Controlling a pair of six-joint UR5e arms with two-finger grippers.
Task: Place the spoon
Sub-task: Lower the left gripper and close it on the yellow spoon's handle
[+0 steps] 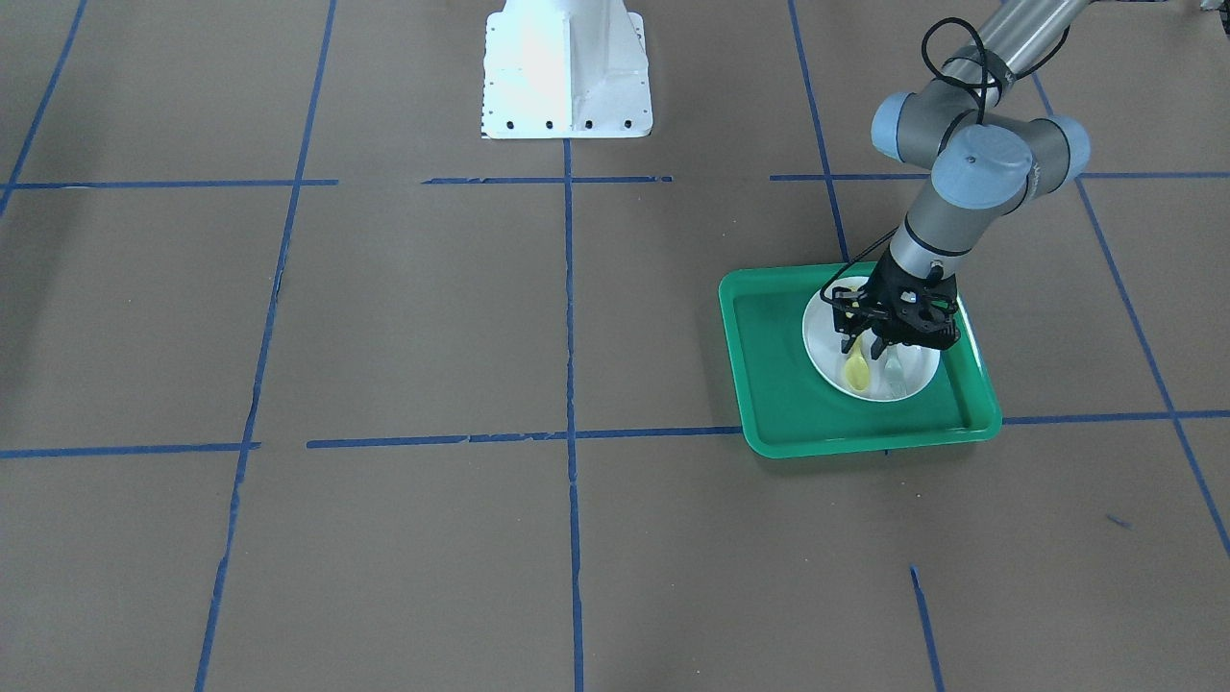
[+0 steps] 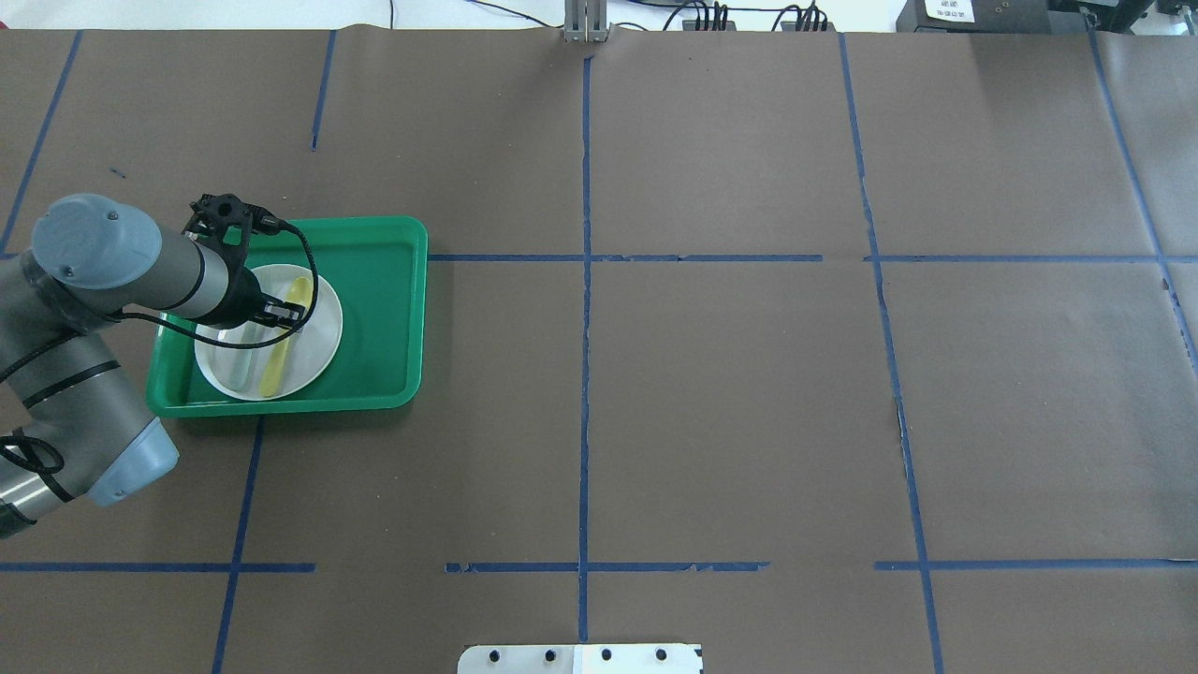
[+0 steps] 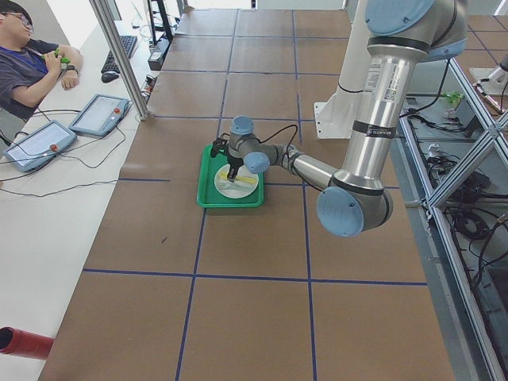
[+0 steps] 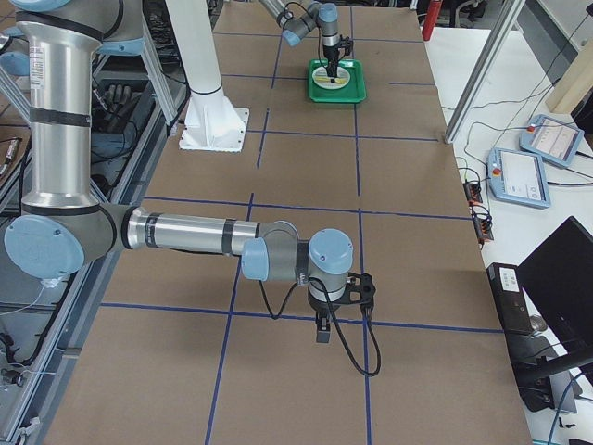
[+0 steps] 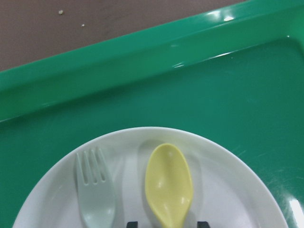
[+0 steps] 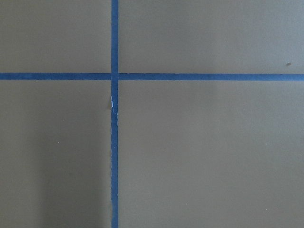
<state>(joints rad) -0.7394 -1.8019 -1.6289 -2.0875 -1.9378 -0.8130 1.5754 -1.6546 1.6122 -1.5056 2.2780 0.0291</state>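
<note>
L gripper [image 5: 167, 223]: fingers [image 5: 132, 224] spread, straddling the spoon [image 5: 168, 183] neck w/ a gap each side, no pinch. Spoon lies flat on the plate [image 5: 228, 190], bowl ahead of the tips, long axis pointing away from robot. Smooth pale-yellow plastic, oval bowl. Grey-green fork [image 5: 96, 194] lies parallel, just beside. Glossy white plate sits in the green tray [image 5: 190, 95]. R gripper [image 4: 338, 297] is well apart, finger state can't tell.

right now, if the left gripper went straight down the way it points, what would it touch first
The left gripper points down, jaws either side of the spoon, so it would likely meet the white plate first; clearance is unclear.
</note>
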